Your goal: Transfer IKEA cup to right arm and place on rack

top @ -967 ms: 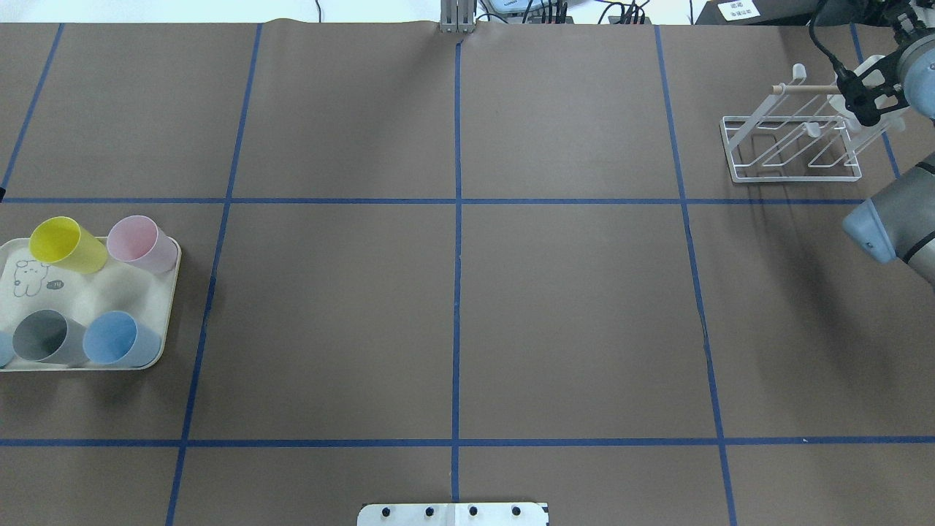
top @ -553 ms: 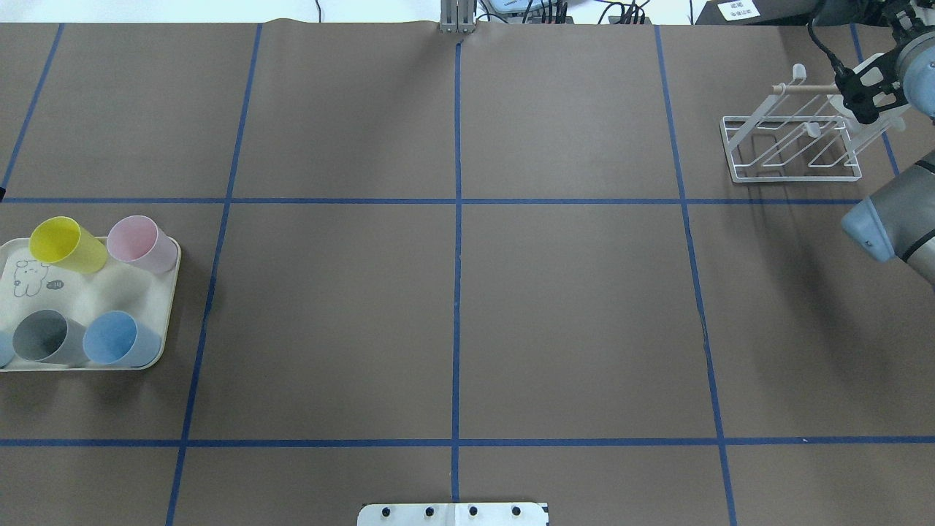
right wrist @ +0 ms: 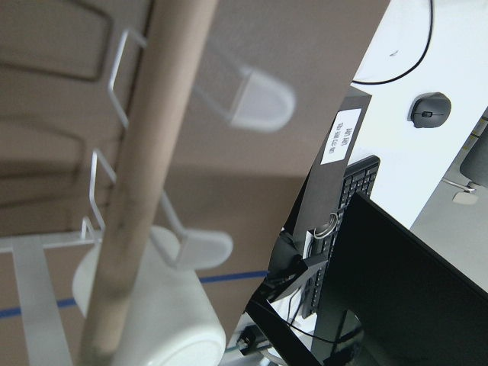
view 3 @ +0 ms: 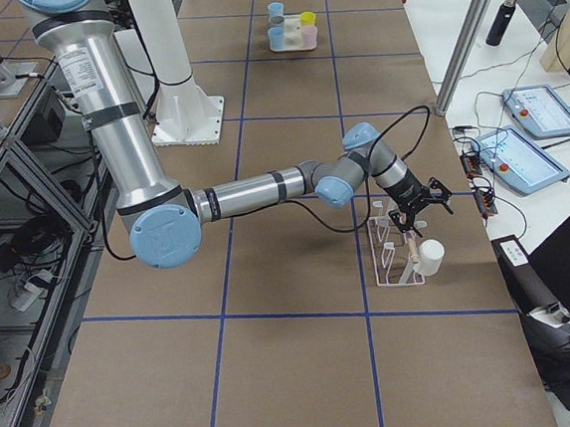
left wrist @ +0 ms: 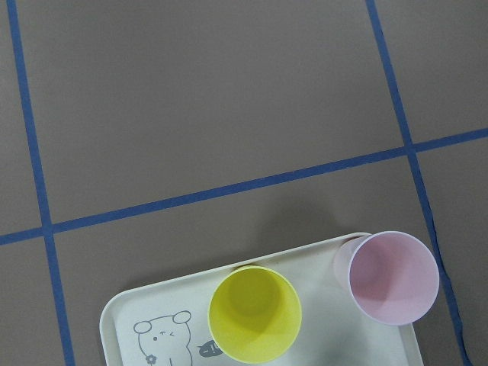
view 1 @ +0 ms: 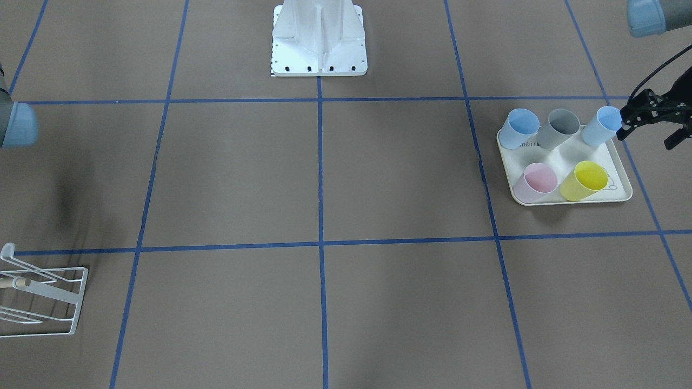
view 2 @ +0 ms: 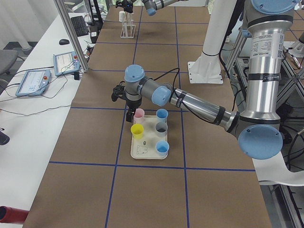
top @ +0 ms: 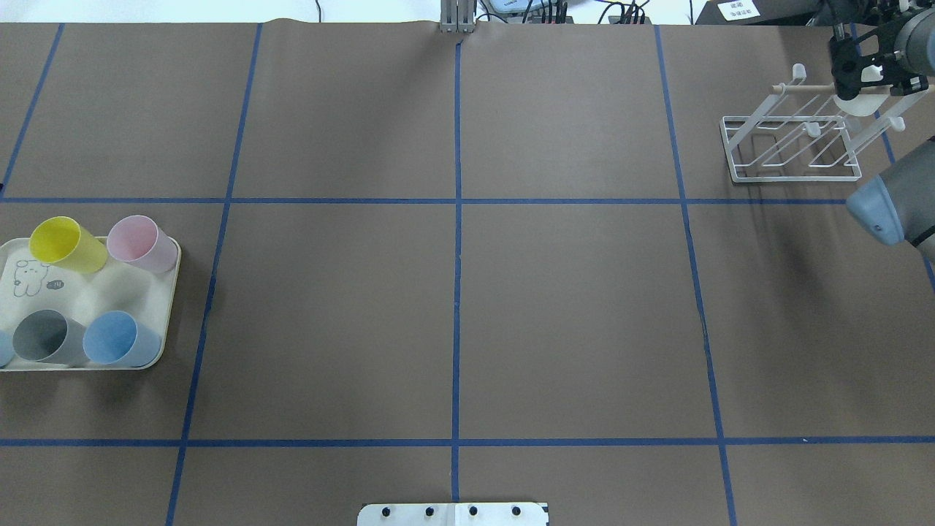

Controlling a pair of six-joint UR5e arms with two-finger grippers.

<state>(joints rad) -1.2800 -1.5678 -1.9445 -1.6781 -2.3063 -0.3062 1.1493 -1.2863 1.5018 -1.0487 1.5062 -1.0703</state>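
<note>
A white cup (top: 860, 107) lies on its side on the right end of the white wire rack (top: 792, 157), beside the wooden dowel (right wrist: 145, 191). My right gripper (top: 856, 82) hovers just past the cup, open and apart from it; the right side view shows its fingers spread above the cup (view 3: 430, 254). My left gripper (view 1: 647, 135) hangs open above the tray's outer edge, well above the cups, holding nothing. The left wrist view looks down on the yellow cup (left wrist: 255, 313) and the pink cup (left wrist: 393, 277).
The cream rabbit-print tray (view 1: 621, 189) also holds a blue cup (view 1: 518, 127) and a grey cup (view 1: 559, 127). The robot's white base plate (view 1: 319, 54) stands at mid-table. Monitors, a keyboard and cables lie beyond the table edge by the rack.
My right gripper has drawn back from the rack toward the far table edge, and the white cup now shows uncovered on the rack. The cups on the tray have not moved.
</note>
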